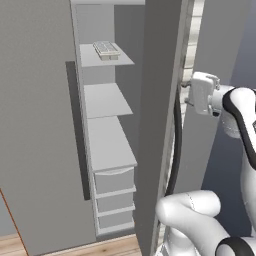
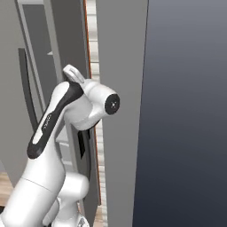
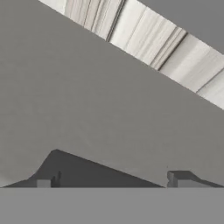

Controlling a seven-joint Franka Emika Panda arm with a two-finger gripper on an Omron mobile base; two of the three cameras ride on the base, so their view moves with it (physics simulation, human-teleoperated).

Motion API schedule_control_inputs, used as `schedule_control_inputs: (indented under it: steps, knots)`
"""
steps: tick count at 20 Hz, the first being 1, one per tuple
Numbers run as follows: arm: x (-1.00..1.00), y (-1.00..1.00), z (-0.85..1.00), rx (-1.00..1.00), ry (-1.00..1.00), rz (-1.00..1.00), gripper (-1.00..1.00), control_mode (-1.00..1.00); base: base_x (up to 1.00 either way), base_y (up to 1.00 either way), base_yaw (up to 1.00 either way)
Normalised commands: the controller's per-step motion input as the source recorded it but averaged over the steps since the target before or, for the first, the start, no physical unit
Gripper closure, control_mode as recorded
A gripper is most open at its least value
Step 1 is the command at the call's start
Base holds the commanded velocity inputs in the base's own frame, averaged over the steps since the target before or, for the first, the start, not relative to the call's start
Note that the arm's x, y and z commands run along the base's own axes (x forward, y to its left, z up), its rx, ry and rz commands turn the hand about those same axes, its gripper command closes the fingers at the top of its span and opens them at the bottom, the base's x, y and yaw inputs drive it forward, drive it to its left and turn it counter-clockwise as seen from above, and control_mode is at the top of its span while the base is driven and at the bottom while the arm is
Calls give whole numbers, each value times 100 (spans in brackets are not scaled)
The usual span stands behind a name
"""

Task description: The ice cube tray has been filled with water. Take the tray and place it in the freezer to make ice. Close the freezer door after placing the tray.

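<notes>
The ice cube tray (image 1: 106, 49) sits on the top shelf (image 1: 105, 57) inside the freezer (image 1: 107, 145), at about eleven o'clock in the left base view — placement looks done, closing remains; the freezer door (image 1: 160, 120) stands ajar edge-on, its dark handle (image 1: 176, 145) at four o'clock of the tray; the gripper (image 3: 113, 179), fingers spread wide and holding nothing, faces the grey panel — a flat, steady push should swing it shut.
</notes>
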Motion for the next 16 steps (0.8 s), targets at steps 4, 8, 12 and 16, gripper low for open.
schedule_control_inputs:
  steps: [4, 8, 12, 16]
  knots:
    - [41, 50, -10, 14, 6, 2, -100, -100, 0, 0, 0]
    - [26, 83, -11, 4, 8, 1, -100, -100, 0, 0, 0]
    - [28, 86, -3, 0, 7, 0, -100, -100, 0, 0, 0]
    - [38, 88, 0, 0, 4, 0, -100, -100, 0, 0, 0]
